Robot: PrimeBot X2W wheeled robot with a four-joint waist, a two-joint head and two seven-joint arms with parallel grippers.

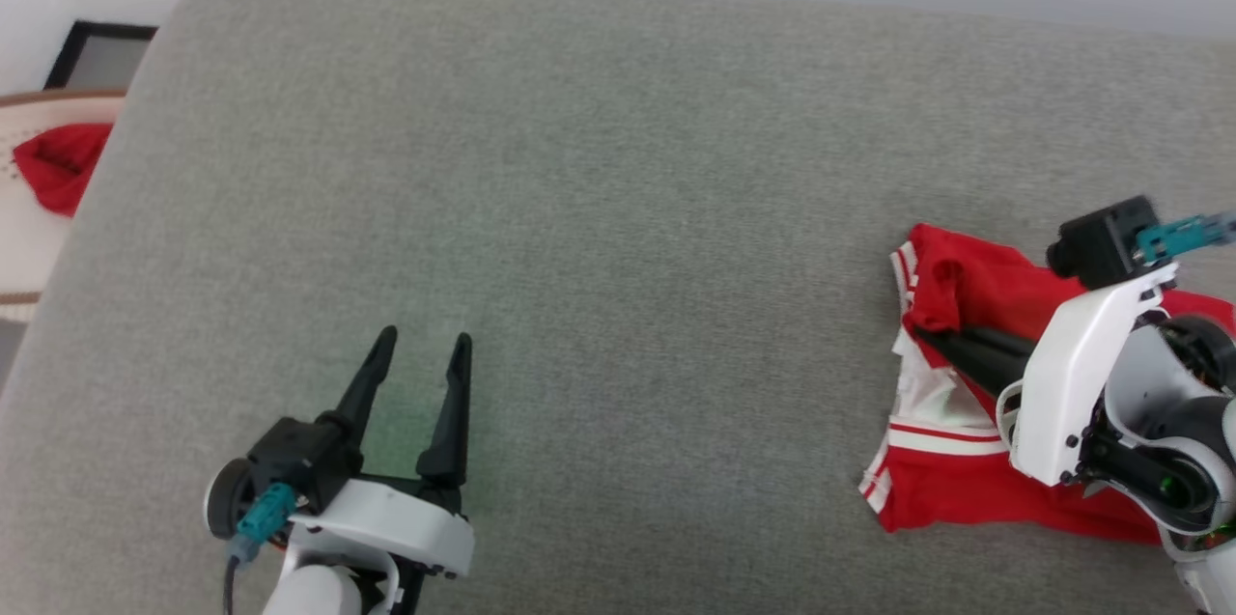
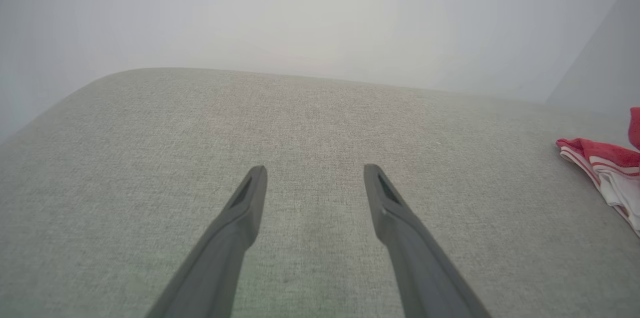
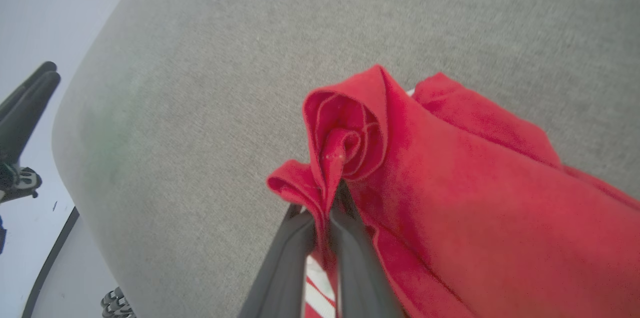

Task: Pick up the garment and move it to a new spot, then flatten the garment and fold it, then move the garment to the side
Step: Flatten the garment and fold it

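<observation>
Slippage is risked: only 1 thin fold of the shirt point(image 3: 475, 198) is clenched by the right gripper point(image 3: 330, 204); the left gripper point(image 1: 423, 340) is spread, empty.

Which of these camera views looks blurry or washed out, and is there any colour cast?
Head view: sharp and evenly lit, with a faint green tint on the cushion by the left gripper. Left wrist view: hazy, washed-out background. Right wrist view: the garment looks soft close up, the far cushion is smeared, and there is a green tint at left.
</observation>
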